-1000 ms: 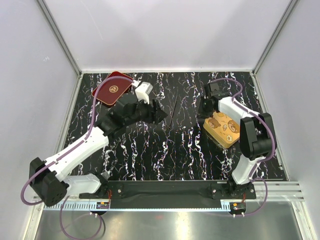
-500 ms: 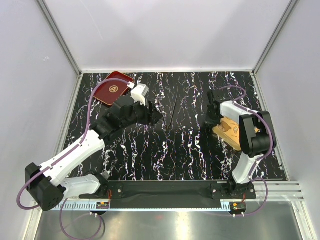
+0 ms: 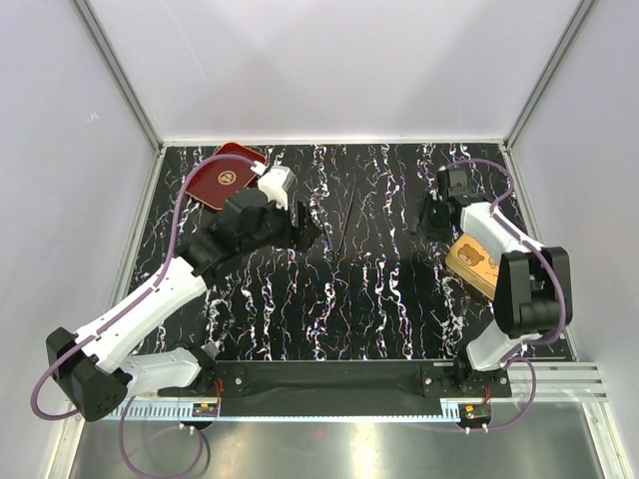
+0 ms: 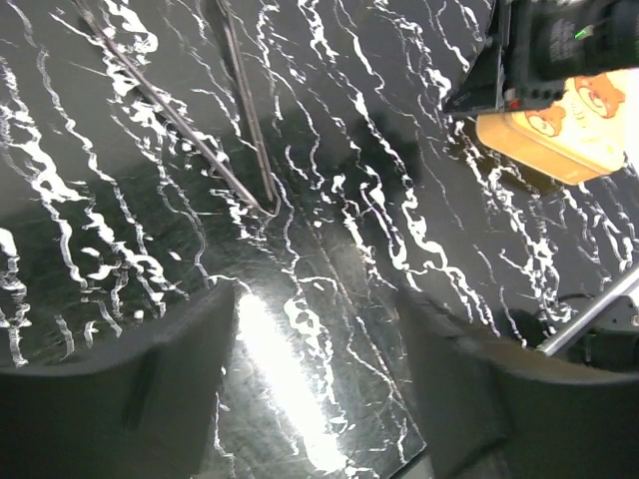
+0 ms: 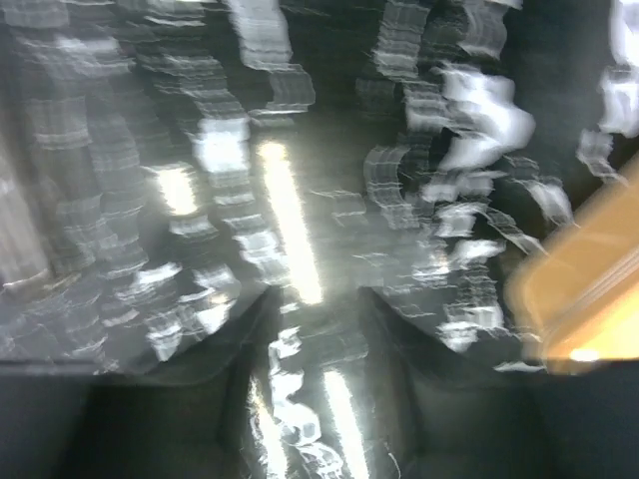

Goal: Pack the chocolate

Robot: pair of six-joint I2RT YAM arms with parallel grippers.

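The gold box (image 3: 477,263) lies at the right of the table, and its top shows brown bear faces (image 4: 559,120). I cannot make out separate pieces of chocolate; they are hidden. My right gripper (image 3: 431,222) hangs just behind and to the left of the box, open and empty. Its view is blurred, with the box (image 5: 589,269) at the right edge and the right gripper (image 5: 318,304) over bare table. My left gripper (image 3: 308,228) is at left centre, open with nothing between its fingers. In its own view the left gripper (image 4: 318,299) hovers over bare table.
A red tray (image 3: 225,177) with a gold emblem lies at the back left, partly behind the left arm. A thin black stick (image 3: 349,222) lies mid-table, seen as two thin prongs (image 4: 245,120) ahead of the left gripper. Walls close in the table on three sides.
My right gripper has opened and drawn back from the gold box. The box now sits further right and still shows bear faces. My left gripper has opened wider.
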